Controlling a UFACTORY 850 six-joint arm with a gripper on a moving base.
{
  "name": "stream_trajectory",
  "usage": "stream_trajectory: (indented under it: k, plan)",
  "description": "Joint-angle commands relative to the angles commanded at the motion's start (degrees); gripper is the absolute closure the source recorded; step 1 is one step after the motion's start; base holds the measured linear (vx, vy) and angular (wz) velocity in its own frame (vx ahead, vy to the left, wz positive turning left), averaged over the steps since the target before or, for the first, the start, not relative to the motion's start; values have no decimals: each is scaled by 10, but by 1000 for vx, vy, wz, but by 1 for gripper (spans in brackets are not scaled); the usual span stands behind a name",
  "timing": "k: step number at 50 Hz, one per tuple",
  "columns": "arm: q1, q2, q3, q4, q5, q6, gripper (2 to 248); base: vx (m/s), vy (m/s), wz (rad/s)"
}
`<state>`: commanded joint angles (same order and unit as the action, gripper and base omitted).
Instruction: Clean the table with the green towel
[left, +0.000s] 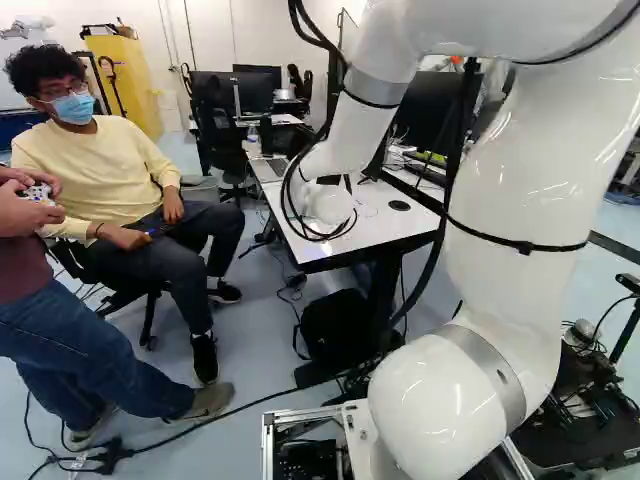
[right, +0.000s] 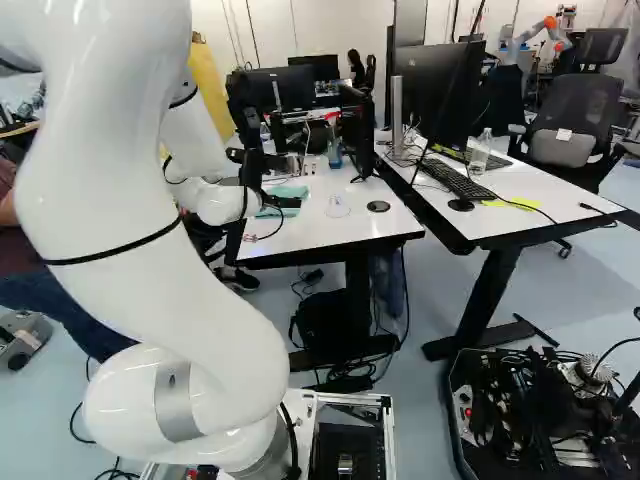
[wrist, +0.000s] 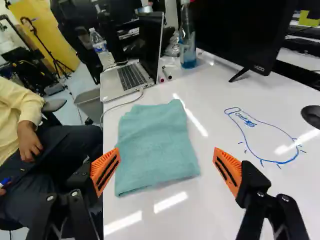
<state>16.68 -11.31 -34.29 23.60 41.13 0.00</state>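
Fingers wide apart, green towel flat on the white surface

At the left of the right base view, the white arm rises from its lowest joint and bends so that its far end reaches over the surface. The fingers stand wide, nothing held between them, each with an orange pad.

Beside the surface, past its edge, is a grey bin. Next along comes an open laptop, a pale cable running from its side toward the towel. The towel lies ahead of the fingers, folded and slightly rumpled, seen through the gap between them. Beyond it are a couple of pens, then a bottle with blue liquid, upright, and a black monitor on its stand. On the monitor's near side, apart from the towel, is a blue drawing, a bulb-like outline with short strokes around one end. A round black disc sits just past the drawing.

At the right of the right base view, a second surface carries a keyboard, another monitor and a clear bottle.
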Motion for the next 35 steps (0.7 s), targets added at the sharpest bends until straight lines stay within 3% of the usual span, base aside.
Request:
stream_trajectory:
  k: [18,35]
  plan:
    - [-9,-54,-56,-48,-100,0,3,0,0,0]
    - [-17,-75,-101,-54,-112,0,3,0,0,0]
